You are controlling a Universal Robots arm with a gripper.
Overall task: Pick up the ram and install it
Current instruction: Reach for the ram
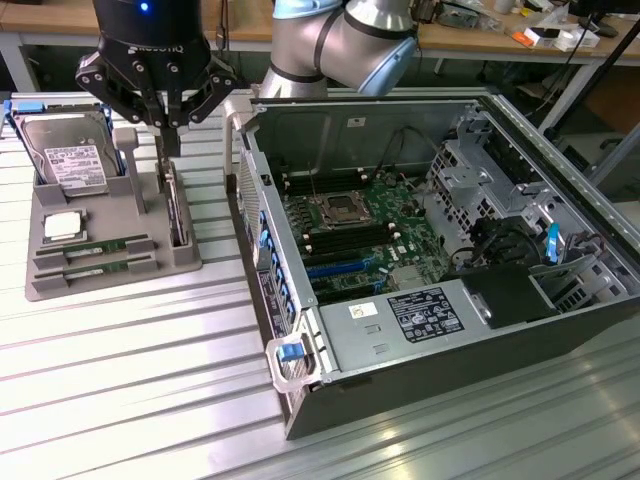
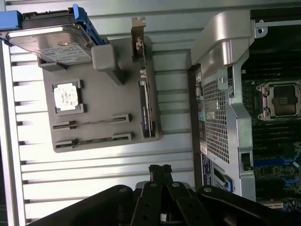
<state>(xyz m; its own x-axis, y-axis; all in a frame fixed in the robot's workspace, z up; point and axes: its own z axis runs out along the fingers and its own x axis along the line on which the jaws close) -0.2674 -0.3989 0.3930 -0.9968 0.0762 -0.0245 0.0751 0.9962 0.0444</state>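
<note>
Two sticks: the ram (image 1: 100, 246) and a second stick (image 1: 100, 266) like it stand on edge in neighbouring slots of the grey tray (image 1: 60, 288); I cannot tell which one is meant.
Pincer: the pincer (image 1: 166, 140) hangs above the tray, fingers pressed together with nothing between them.
Direction: the ram sits below the pincer and off to the side away from the computer case (image 1: 450, 330). An upright card (image 1: 176, 210) stands almost straight under the fingertips.
Long axis: the ram runs crosswise to that card. Judging by the wrist view, the fingers' closing line follows the stick's length, not its thin edge.
Contact: none; pincer and ram are well apart.
</note>
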